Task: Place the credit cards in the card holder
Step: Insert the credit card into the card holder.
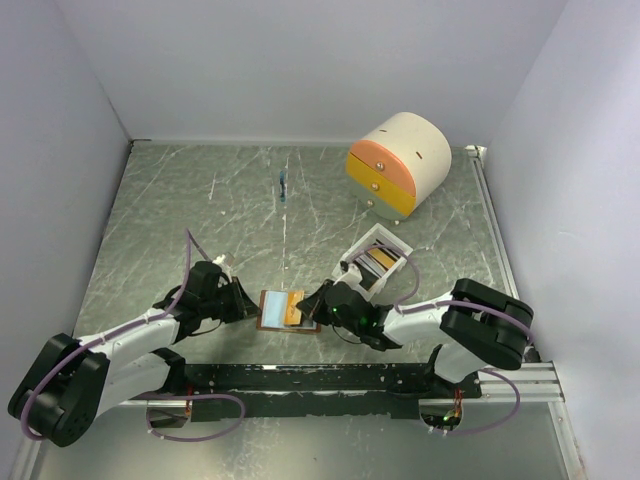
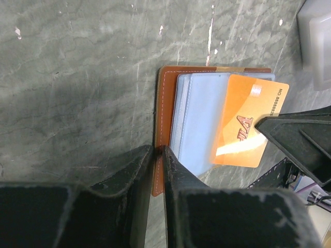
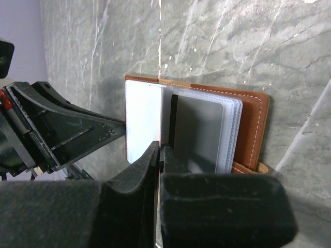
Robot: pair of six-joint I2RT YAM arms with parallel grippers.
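The brown card holder (image 1: 270, 305) lies open on the table between the two arms, its pale blue pockets (image 2: 199, 119) facing up. My left gripper (image 1: 243, 300) is shut on the stitched leather edge of its left cover (image 2: 158, 152). An orange-faced credit card (image 2: 248, 124) lies slanted over the pockets. My right gripper (image 1: 318, 302) is shut on that card's near edge (image 3: 161, 152). In the right wrist view the card (image 3: 144, 124) looks pale, next to a grey pocket (image 3: 199, 132) and the brown cover (image 3: 256, 124).
A white tray (image 1: 392, 243) with more cards in it stands just behind the right gripper. A cream-and-orange drawer box (image 1: 398, 163) sits at the back right. A small blue pen-like item (image 1: 284, 186) lies at the back middle. White walls close in three sides.
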